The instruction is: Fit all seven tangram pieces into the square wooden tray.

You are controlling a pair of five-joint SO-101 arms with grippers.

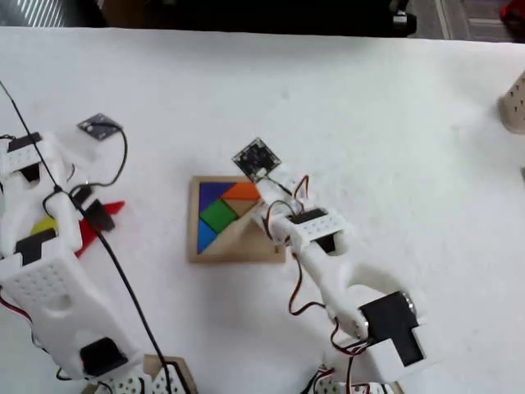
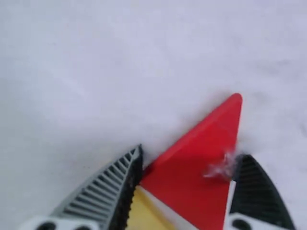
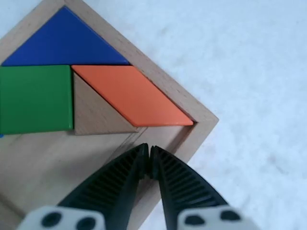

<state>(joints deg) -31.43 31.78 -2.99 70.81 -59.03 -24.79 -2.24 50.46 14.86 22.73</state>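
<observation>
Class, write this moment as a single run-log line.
left end effector: shut on red triangle | right end effector: shut, empty, above tray | tray holds: blue triangle, green square, orange parallelogram

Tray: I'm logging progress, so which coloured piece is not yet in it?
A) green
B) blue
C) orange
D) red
D: the red triangle is out on the table, apart from the tray, which already holds the blue triangle, green square and orange piece.
</observation>
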